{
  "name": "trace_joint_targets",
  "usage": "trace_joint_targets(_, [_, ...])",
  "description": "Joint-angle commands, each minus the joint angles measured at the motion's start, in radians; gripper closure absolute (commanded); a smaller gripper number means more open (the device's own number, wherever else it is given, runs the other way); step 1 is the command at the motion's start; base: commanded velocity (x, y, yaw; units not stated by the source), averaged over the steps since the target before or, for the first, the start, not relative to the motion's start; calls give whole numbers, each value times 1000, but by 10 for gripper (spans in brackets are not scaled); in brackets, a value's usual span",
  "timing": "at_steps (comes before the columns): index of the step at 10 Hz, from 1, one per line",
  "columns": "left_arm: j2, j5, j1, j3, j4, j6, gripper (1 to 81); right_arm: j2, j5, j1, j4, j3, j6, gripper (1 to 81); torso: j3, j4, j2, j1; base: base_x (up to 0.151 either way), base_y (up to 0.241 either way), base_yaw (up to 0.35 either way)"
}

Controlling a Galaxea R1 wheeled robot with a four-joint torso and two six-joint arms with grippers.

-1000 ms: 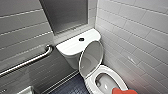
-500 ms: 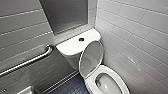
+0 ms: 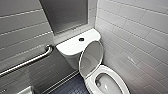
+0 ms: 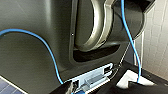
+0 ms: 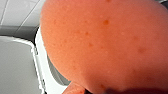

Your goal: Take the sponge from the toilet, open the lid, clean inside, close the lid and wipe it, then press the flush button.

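Note:
The white toilet (image 3: 110, 81) stands in the corner with its bowl uncovered. Its thin oval lid (image 3: 91, 58) is raised and leans back against the tank. The small dark flush button (image 3: 81, 39) sits in the middle of the flat tank cover (image 3: 75, 46). In the right wrist view the orange-red sponge (image 5: 107, 45) looms very close, held in my right gripper, with a white edge of the toilet (image 5: 41, 75) beyond it. The left gripper is open and holds nothing.
A steel grab bar (image 3: 27, 62) runs along the grey tiled wall on the left. A white tiled wall (image 3: 140, 32) stands close on the toilet's right. Dark floor (image 3: 72, 86) lies in front of the tank. A blue cable (image 4: 51, 53) crosses my own dark body.

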Motion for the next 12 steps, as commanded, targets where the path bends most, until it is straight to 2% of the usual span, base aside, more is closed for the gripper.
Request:
trace_joint_targets(1, [-4,34,45,11,22,5,10,-27,-64,171,154,95,-208,811,0,0,0,0,0,0,0])
trace_joint_targets(4, [-7,34,45,10,21,3,10,25,-108,285,173,81,-237,811,0,0,0,0,0,0,0])
trace_joint_targets(7, [-7,36,45,10,21,3,10,112,-121,331,252,41,-325,811,0,0,0,0,0,0,0])
trace_joint_targets(8, [-8,36,45,10,19,3,10,129,-122,339,254,32,-325,811,0,24,0,0,0,0,0])
trace_joint_targets(9, [-8,36,45,10,19,3,10,138,-122,353,260,29,-325,811,0,26,0,0,0,0,0])
trace_joint_targets(10, [-8,34,45,10,19,3,10,146,-122,363,266,25,-326,811,0,37,0,0,0,0,0])
trace_joint_targets(11, [-8,36,45,10,19,3,10,154,-124,374,271,21,-326,811,0,56,0,0,0,0,0])
trace_joint_targets(12, [-8,34,45,10,19,3,10,158,-124,376,278,18,-326,811,0,99,0,0,0,0,0])
